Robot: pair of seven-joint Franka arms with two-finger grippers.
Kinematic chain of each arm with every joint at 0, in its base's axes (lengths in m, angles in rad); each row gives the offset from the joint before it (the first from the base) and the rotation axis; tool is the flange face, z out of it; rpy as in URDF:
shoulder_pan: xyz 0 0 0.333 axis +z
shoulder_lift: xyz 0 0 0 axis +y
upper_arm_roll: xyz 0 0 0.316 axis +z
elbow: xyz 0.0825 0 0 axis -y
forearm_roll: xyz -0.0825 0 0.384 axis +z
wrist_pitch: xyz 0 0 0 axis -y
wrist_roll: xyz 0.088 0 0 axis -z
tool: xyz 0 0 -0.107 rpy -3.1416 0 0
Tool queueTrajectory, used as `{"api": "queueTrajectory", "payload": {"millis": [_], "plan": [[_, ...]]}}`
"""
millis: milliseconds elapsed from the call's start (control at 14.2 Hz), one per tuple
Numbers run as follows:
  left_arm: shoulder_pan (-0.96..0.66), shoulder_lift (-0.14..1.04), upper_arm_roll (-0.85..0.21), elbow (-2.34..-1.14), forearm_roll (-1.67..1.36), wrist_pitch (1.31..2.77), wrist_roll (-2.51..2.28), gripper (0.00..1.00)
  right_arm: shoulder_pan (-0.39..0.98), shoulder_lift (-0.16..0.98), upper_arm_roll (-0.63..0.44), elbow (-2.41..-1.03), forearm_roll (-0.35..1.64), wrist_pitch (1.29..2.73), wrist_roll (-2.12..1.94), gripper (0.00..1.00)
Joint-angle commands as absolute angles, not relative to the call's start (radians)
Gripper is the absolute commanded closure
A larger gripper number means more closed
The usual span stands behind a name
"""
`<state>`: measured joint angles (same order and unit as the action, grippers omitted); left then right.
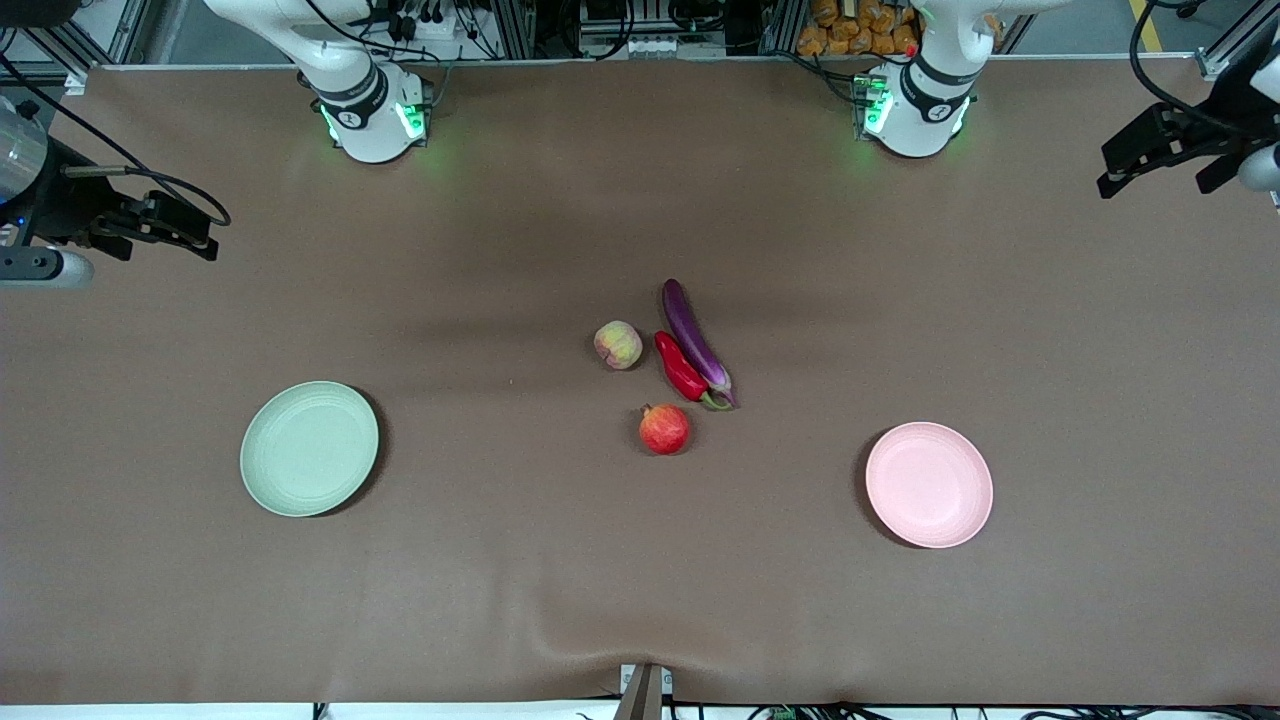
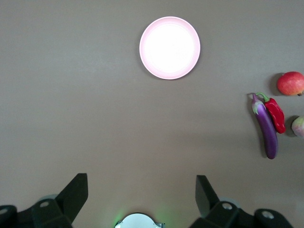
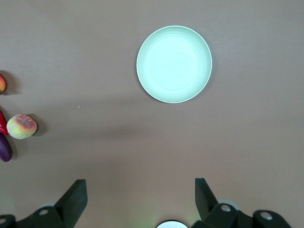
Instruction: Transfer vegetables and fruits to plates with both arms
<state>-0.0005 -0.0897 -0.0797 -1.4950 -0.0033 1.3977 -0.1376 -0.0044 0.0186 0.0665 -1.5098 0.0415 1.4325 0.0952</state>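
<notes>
Lying mid-table: 2 vegetables point(image 1: 692, 345), 2 fruits point(image 1: 664, 428); 2 plates point(image 1: 309, 449).

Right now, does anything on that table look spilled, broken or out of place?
Nothing stands out. The eggplant, chili pepper, peach and pomegranate lie intact mid-table, and the green plate and pink plate sit flat and empty.

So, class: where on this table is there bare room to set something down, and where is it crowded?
Both plates are bare: the green plate and the pink plate. Open cloth lies between each plate and the middle cluster. It is crowded there: chili lies against eggplant, with peach and pomegranate close by.
</notes>
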Motion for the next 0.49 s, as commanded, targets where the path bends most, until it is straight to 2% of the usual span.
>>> {"api": "queueTrajectory", "payload": {"millis": [0, 423], "plan": [[0.014, -0.094, -0.083, -1.488, -0.012, 1.384, -0.126, 0.00, -0.006, 0.018, 0.069, -1.506, 0.026, 1.434, 0.104, 0.00], [0.009, -0.052, -0.089, -1.473, -0.006, 1.384, -0.133, 0.00, -0.006, 0.018, 0.069, -1.506, 0.026, 1.434, 0.104, 0.00]]}}
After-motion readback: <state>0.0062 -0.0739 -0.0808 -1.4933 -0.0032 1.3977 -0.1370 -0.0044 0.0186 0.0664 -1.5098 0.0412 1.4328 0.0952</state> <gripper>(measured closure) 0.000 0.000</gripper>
